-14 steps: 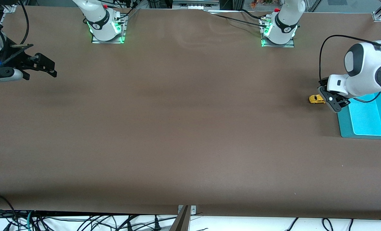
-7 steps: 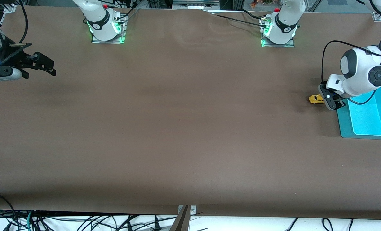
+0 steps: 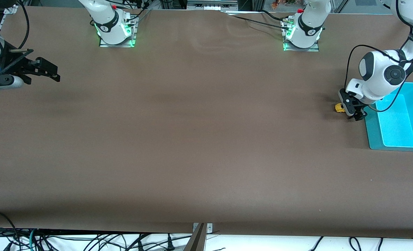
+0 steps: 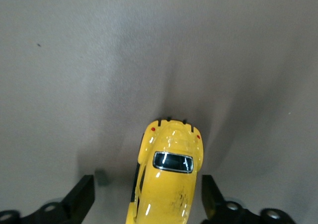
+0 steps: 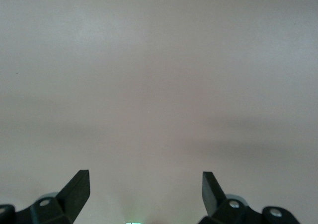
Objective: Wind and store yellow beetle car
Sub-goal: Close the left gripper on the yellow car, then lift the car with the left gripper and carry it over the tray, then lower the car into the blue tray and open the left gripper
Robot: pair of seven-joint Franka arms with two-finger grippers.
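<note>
Beside the teal bin (image 3: 373, 137), the yellow beetle car (image 4: 168, 184) lies apparently lengthwise between the left gripper (image 4: 148, 196)'s open, untouching fingers (image 4: 82, 196).

The yellow beetle car (image 4: 167, 182) is sitting upright on its wheels on the brown table, toward the left arm's end. It is showing a rounded glossy roof, a dark window and two small red tail lights, and it is casting a soft shadow across the tabletop.
</note>
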